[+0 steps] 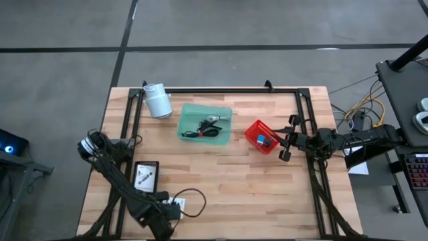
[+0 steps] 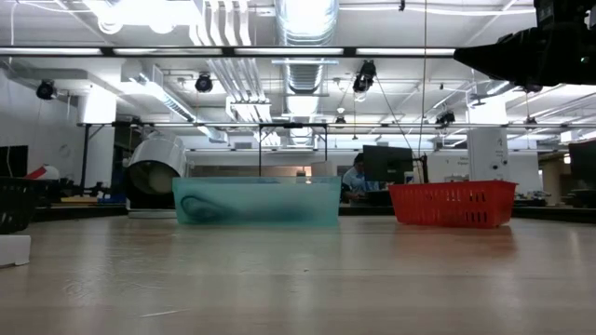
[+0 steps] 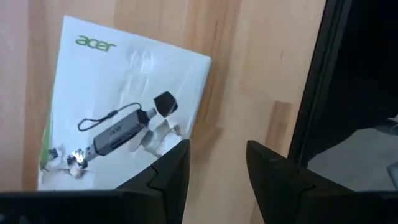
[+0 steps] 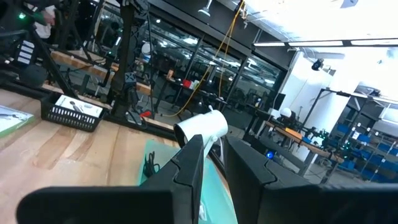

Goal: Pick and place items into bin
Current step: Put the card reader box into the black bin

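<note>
A translucent green bin (image 1: pixel 204 122) (image 2: pixel 256 202) sits mid-table and holds black cables (image 1: pixel 200 131) and a silver cable (image 1: pixel 214 119). To its right, a red basket (image 1: pixel 262 136) (image 2: pixel 453 204) holds a small blue item (image 1: pixel 261 139). A white printed packet (image 3: pixel 124 112) (image 1: pixel 175 201) lies flat near the table's near left, with a black cable loop (image 1: pixel 194 201) beside it. My left gripper (image 3: pixel 217 168) (image 1: pixel 164 213) is open just over that packet's corner. My right gripper (image 4: pixel 214 155) (image 1: pixel 289 137) hangs right of the red basket, open by a narrow gap with nothing between its fingers. My left gripper has one finger (image 3: pixel 171 171) standing in front of the packet's corner (image 3: pixel 177 140), coming from above. I cannot tell whether it touches the packet. The packet lies flat on the table.
A white cylindrical roll (image 1: pixel 158 100) (image 2: pixel 155 167) (image 4: pixel 202 129) lies at the far left. A black tray (image 1: pixel 145 177) (image 4: pixel 71 112) holding another white packet sits near left. A black frame rail (image 3: pixel 323 93) runs beside the left gripper. Bare wood lies between the bins and the near edge.
</note>
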`<move>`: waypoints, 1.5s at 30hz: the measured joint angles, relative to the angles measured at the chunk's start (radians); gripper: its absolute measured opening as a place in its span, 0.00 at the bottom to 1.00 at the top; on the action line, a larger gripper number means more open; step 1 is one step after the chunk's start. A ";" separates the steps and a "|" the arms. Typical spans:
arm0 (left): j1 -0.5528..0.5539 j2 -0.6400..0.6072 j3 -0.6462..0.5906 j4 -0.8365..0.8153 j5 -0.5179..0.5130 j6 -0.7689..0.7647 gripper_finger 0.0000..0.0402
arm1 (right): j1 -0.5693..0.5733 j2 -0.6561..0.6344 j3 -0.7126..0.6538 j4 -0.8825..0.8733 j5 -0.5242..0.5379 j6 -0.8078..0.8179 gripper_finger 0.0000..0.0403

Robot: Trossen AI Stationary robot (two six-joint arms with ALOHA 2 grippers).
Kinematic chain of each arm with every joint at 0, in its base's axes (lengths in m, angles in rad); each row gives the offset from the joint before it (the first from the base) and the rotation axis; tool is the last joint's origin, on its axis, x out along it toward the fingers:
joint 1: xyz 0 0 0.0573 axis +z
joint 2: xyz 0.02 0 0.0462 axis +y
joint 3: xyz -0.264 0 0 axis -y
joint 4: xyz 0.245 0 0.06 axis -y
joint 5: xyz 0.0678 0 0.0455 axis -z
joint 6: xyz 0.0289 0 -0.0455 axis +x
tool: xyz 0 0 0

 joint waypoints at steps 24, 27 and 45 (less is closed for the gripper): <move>0.003 -0.003 -0.175 0.236 -0.053 0.000 0.35 | 0.000 0.000 0.000 -0.001 0.000 -0.006 0.13; 0.003 -0.004 -0.190 0.244 -0.053 0.000 0.35 | 0.000 0.000 0.000 -0.001 0.000 -0.006 0.13; 0.004 -0.002 -0.201 0.224 -0.105 0.000 0.10 | 0.000 0.000 0.000 -0.001 0.000 -0.006 0.13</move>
